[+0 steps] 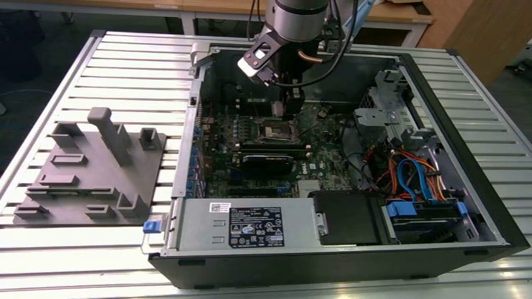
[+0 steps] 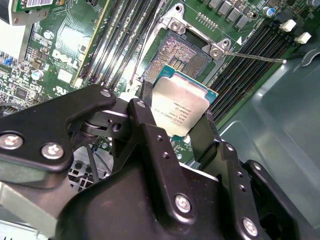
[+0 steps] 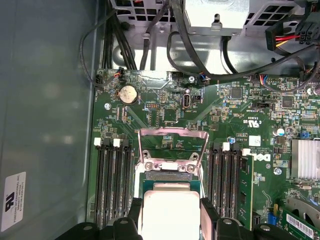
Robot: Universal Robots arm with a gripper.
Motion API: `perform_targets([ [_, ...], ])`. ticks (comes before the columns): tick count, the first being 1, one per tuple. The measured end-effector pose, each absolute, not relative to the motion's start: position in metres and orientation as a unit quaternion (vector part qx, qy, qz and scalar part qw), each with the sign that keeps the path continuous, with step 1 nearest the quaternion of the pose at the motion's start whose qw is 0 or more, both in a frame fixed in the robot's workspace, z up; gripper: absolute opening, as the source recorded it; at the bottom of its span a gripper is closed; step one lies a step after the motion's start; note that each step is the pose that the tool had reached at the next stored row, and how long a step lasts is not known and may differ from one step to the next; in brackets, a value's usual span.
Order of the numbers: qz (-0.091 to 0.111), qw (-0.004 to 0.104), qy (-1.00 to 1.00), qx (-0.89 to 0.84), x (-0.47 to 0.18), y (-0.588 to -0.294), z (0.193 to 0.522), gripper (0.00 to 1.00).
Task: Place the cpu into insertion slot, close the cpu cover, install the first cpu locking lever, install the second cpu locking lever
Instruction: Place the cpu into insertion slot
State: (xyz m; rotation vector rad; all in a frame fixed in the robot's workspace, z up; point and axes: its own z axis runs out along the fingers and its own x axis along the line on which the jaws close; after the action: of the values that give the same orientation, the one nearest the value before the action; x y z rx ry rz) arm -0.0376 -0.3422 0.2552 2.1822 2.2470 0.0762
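Black two-finger gripper (image 2: 178,114) pinching small flat square cpu with dull silver-grey metal top (image 2: 182,105) by two opposite edges. Chip tilted, held close over small square dark insertion slot with silvery rim (image 2: 182,56) in green circuit board (image 2: 65,47). Cannot tell whether touching. Not seated. Thin silvery windowed cpu cover (image 3: 172,132) standing open behind slot. Thin metal locking lever (image 2: 255,58) unlatched, lying across long black memory slots (image 2: 260,37). In exterior view, gripper (image 1: 289,109) lowered inside open black computer case (image 1: 332,269) on slatted metal table (image 1: 124,56).

Bright, even light; glare whitens the cpu (image 3: 170,214) top.
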Motion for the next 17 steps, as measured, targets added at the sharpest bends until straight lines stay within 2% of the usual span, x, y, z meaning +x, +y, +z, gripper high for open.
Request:
perform_targets([
  [17,0.022,0.006,0.717,0.696,-0.038,-0.342,0.238,0.54],
])
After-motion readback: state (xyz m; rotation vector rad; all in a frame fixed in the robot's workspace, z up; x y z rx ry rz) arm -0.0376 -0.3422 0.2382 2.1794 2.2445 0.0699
